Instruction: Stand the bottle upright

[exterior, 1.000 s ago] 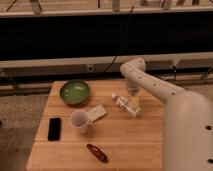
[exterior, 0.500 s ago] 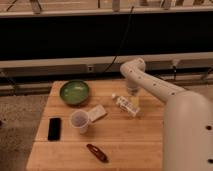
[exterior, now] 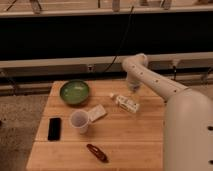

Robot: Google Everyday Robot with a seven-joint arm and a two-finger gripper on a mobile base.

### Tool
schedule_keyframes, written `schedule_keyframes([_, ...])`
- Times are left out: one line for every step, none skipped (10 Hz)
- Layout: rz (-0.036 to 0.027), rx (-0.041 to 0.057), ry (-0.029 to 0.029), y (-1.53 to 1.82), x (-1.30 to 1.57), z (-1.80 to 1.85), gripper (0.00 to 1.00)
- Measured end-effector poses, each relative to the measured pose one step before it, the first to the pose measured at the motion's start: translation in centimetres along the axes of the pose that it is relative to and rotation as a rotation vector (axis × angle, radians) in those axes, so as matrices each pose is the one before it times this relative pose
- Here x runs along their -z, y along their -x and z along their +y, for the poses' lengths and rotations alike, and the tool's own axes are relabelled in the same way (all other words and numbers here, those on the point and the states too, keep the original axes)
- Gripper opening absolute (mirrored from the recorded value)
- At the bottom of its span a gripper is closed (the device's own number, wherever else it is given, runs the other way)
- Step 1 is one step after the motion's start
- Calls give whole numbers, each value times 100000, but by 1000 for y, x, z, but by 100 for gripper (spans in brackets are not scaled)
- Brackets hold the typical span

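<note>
I saw a wooden table (exterior: 125, 145) made of pale planks, standing on a speckled floor (exterior: 20, 120) in front of a dark wall with a light rail (exterior: 60, 62) running along it and a cable (exterior: 122, 42) hanging down behind. Toward the far left corner sat a green bowl (exterior: 75, 92); a white cup (exterior: 79, 120) stood near the middle, with a flat white packet (exterior: 97, 112) just beside it. A black phone (exterior: 54, 128) lay by the left edge and a dark red item (exterior: 97, 152) near the front edge. The arm (exterior: 160, 90) came in from the right side, and its gripper (exterior: 133, 86) hung over the far edge, right of centre; I could not tell how it was set. The bottle (exterior: 126, 103) lay on its side just in front of the gripper and slightly left of it, near but apart as far as I could judge. It looked small and clear with a pale label, its cap end pointing toward the far left.
</note>
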Motion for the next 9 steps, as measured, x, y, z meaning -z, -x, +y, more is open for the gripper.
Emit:
schedule_keyframes([-775, 484, 894, -217, 402, 138, 80])
schedule_keyframes([-480, 193, 747, -25, 136, 120, 80])
schedule_keyframes([-486, 113, 1325, 166, -16, 315, 80])
schedule_keyframes([-713, -1239, 1909, 466, -386, 626, 80])
schedule_keyframes([-953, -2360, 1416, 446, -619, 635, 80])
schedule_keyframes([-1176, -2745, 1168, 263, -780, 430, 80])
schedule_keyframes([-2651, -5518, -52, 442, -1335, 422, 80])
schedule_keyframes([-1747, -4443, -852, 226, -1053, 416, 80])
schedule_keyframes([-783, -3156, -1300, 82, -467, 123, 80])
